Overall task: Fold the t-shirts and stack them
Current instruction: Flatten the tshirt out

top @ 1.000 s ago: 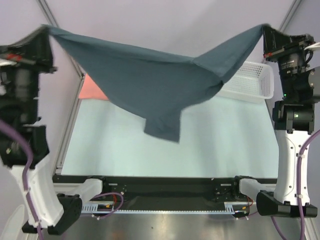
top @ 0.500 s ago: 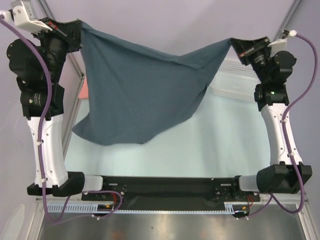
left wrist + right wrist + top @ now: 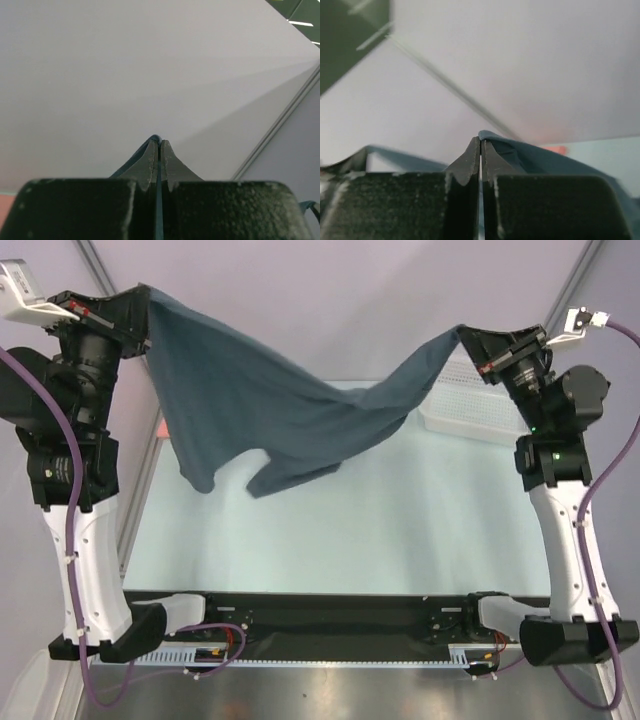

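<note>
The dark slate blue-grey t-shirt (image 3: 270, 410) hangs in the air, stretched between my two raised grippers, its lower part and a sleeve dangling above the pale table (image 3: 400, 530). My left gripper (image 3: 143, 302) is shut on one corner at the top left; a thin edge of cloth shows between its jaws in the left wrist view (image 3: 158, 150). My right gripper (image 3: 466, 338) is shut on the other corner at the top right; the cloth drapes off its tips in the right wrist view (image 3: 540, 160). Only a sliver of the salmon-pink shirt (image 3: 162, 426) shows behind the blue one at the left.
A white plastic mesh basket (image 3: 475, 405) stands at the back right of the table, just under the right gripper. Metal frame posts (image 3: 140, 490) run along the table's left edge.
Both grippers still hold the blue shirt aloft. The hanging cloth has swung from the middle toward the left. The left arm shifted slightly right.
</note>
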